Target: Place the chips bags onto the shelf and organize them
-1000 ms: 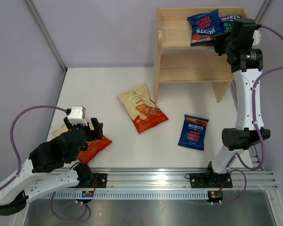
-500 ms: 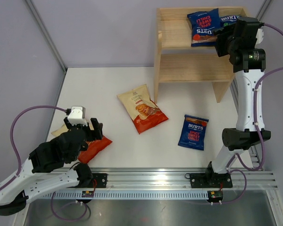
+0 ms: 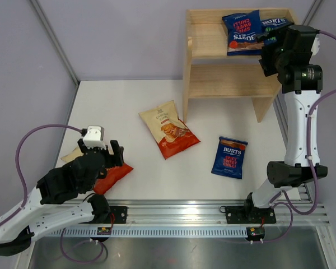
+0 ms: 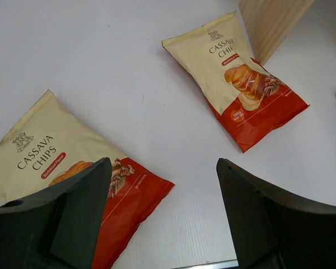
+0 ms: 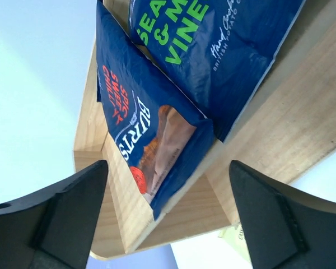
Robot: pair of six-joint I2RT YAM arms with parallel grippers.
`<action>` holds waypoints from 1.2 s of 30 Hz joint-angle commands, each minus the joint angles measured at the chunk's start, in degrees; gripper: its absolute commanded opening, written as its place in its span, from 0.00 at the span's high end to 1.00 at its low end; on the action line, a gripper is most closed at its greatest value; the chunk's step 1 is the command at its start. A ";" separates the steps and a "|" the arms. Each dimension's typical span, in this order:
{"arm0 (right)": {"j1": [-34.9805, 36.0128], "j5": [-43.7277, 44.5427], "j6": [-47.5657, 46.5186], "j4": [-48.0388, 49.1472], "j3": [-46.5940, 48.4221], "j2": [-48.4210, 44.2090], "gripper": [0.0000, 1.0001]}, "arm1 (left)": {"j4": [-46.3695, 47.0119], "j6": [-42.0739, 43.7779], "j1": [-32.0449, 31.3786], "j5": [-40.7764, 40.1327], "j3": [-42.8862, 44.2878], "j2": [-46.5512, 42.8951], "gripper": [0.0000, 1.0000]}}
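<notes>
White table (image 3: 129,101), wooden shelf (image 3: 224,84) behind; left fingers (image 4: 78,213) and right fingers (image 5: 67,207) both apart.

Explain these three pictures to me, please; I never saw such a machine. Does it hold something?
Two robot arms stand at a white table's near edge. One picture looks down from above; the other two come from a camera on each wrist. The left tool hangs open over a cassava chips bag; a second cassava bag and a blue Burts bag lie on the table. The right tool is open at the wooden shelf, where two blue bags sit on the top tier. Nothing is held.
</notes>
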 commanded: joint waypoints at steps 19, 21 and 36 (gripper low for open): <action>-3.10 -20.25 -37.41 6.80 -46.17 -36.44 0.01 | 21.72 -2.47 -0.17 21.68 0.13 13.07 0.01; -3.10 -20.28 -36.39 7.32 -51.72 -39.17 0.00 | 24.63 -2.30 -0.17 24.83 -1.28 15.00 0.01; -3.02 -16.93 -21.09 5.48 -85.15 -71.86 0.01 | 46.09 -1.94 0.35 45.85 8.63 50.13 0.01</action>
